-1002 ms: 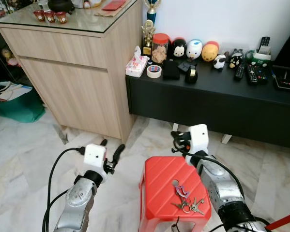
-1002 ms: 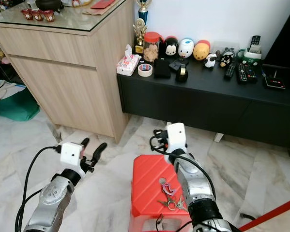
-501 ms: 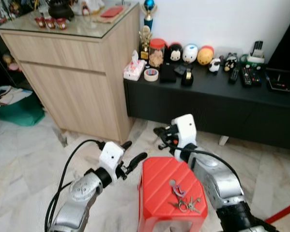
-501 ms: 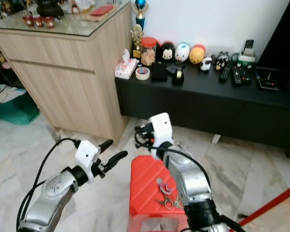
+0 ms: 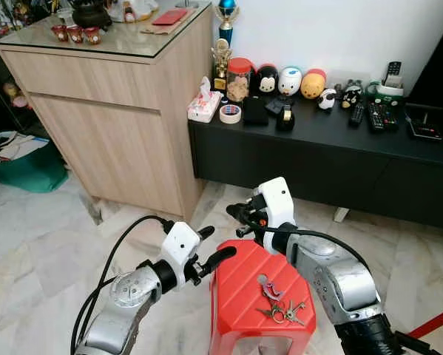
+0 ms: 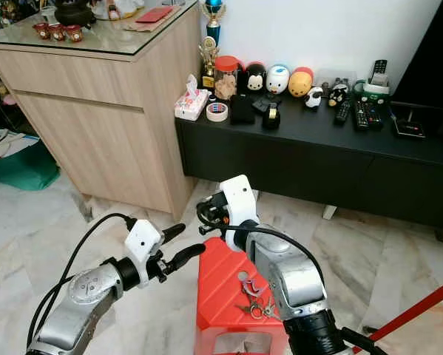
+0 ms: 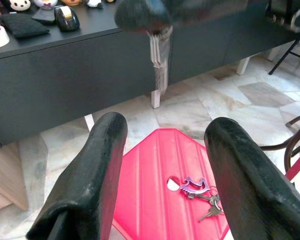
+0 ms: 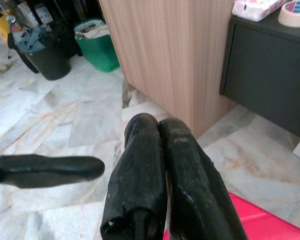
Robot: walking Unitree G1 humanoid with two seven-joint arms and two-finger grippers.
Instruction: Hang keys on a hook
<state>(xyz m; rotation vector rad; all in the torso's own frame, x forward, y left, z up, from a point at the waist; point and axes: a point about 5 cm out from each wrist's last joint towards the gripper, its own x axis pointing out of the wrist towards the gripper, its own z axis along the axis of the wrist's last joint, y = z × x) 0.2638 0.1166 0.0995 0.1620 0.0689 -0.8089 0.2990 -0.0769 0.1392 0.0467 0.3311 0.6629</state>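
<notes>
Keys [image 5: 279, 305] flat on the red stool [image 5: 239, 285], on a purple clip, toward the stool top's 4 o'clock corner, untouched. In the left wrist view, keys [image 7: 200, 191] framed between the two fingers, well beyond the tips.

Left gripper [image 5: 215, 246] at the stool's 9 o'clock edge, aimed toward 3 o'clock, jaws wide. Fingers [image 7: 89, 185] spread far apart in the wrist view, nothing between them but keys, stool and floor.

Right gripper [image 5: 238, 220] just past the stool's 12 o'clock edge, pointing toward 9 o'clock, jaws pressed together, holding something metallic that hangs below them. Fingers [image 8: 147, 175] side by side and touching in the right wrist view, above marble floor [image 8: 49, 120], with one left finger crossing at 9 o'clock.

Wooden cabinet [image 5: 117, 126] at 11 o'clock of the stool; black bench [image 5: 317, 148] at 12 to 2 o'clock, carrying a tape roll [image 5: 231, 113], tissue pack [image 5: 206, 103], jar [image 5: 239, 78], toys and remotes [image 5: 376, 115]. Green bag [image 5: 25, 159] far out at 9 o'clock. No hook to be made out.
</notes>
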